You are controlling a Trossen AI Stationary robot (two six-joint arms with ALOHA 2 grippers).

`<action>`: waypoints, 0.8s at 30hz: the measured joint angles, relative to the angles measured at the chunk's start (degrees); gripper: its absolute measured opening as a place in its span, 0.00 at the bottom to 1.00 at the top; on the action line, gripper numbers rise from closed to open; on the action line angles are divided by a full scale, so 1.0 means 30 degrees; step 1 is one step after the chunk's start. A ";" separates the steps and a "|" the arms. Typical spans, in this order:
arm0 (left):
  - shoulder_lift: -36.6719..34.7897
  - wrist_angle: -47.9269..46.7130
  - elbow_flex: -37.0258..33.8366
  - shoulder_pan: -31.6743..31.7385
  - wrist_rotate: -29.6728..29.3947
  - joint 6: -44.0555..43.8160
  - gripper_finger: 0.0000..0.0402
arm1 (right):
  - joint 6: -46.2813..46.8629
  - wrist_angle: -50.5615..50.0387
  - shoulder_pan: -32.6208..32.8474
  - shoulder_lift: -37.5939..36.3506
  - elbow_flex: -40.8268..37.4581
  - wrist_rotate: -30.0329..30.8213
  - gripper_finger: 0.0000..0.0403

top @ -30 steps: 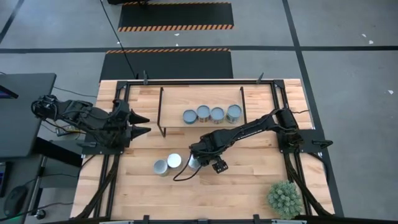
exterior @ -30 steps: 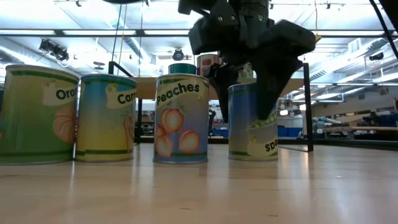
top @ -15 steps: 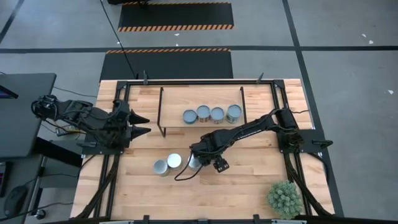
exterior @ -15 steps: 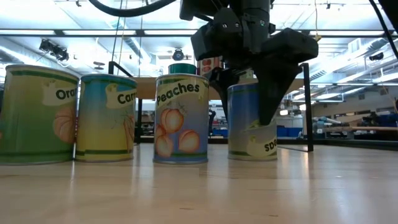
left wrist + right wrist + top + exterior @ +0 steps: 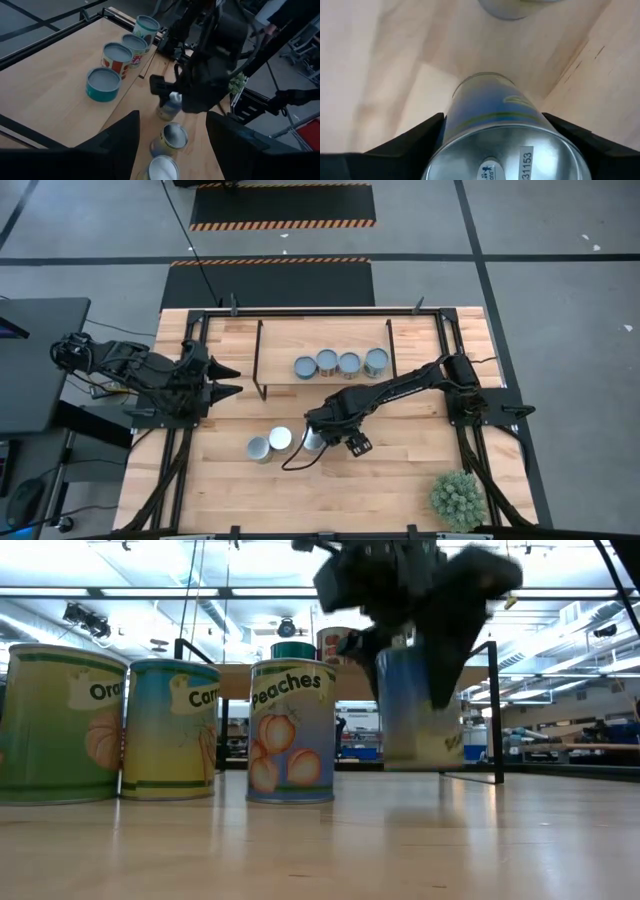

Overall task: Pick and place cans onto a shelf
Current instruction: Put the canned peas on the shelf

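Four cans stand on the shelf; a fifth is clamped in the right arm's jaws.

Four cans (image 5: 340, 364) sit in a row on the shelf (image 5: 275, 360), toward its right end, so about half the job looks done. The right gripper (image 5: 318, 437) holds a blue can (image 5: 420, 705) by its sides, raised just clear of the surface (image 5: 400, 470) in the low view. Three more cans (image 5: 269, 443) show from above, just beside that gripper; the low view shows three (image 5: 170, 730) standing in a row there. That makes eight cans, so four are left to shelve. The left gripper (image 5: 230, 379) waits at the surface's left edge, jaws spread wide and empty. One plant (image 5: 458, 499) stands at the near right corner.
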 joint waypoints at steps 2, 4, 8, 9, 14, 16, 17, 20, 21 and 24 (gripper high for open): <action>0.0002 -0.0001 0.0000 0.0000 0.0000 0.0070 0.58 | 0.0328 -0.1066 -0.0022 0.0000 0.1152 -0.0543 0.78; 0.0000 0.0006 -0.0007 0.0001 0.0000 0.0280 0.58 | 0.0846 -0.2466 -0.0026 -0.0010 0.2640 -0.0882 0.78; 0.0000 -0.0001 0.0000 0.0005 0.0000 0.0315 0.58 | 0.1220 -0.5072 -0.0004 -0.0044 0.5653 -0.0967 0.78; 0.0000 0.0006 0.0000 0.0005 0.0000 0.0315 0.58 | 0.1227 -0.5620 -0.0012 -0.0044 0.6377 -0.0942 0.78; 0.0000 0.0006 -0.0005 -0.0002 0.0000 0.0322 0.58 | 0.1217 -0.7191 -0.0153 -0.0063 0.9183 -0.0511 0.78; 0.0004 0.0006 0.0000 0.0001 0.0000 0.0319 0.58 | 0.1226 -0.7087 -0.0332 -0.0200 0.9883 -0.0484 0.78; 0.0000 0.0006 0.0000 0.0005 -0.0007 0.0308 0.58 | 0.1218 -0.7183 -0.0463 -0.0256 1.0240 -0.0457 0.78; 0.0007 0.0049 0.0000 -0.0001 -0.0006 0.0294 0.58 | 0.1211 -0.7116 -0.0911 -0.0320 1.1184 -0.0201 0.78; 0.0002 0.0057 0.0000 -0.0002 -0.0007 0.0224 0.58 | 0.1208 -0.7128 -0.1053 -0.0361 1.1323 -0.0038 0.78; 0.0007 0.0050 0.0000 0.0002 -0.0007 0.0133 0.58 | 0.0929 -0.7098 -0.1563 -0.0665 1.1646 0.0772 0.78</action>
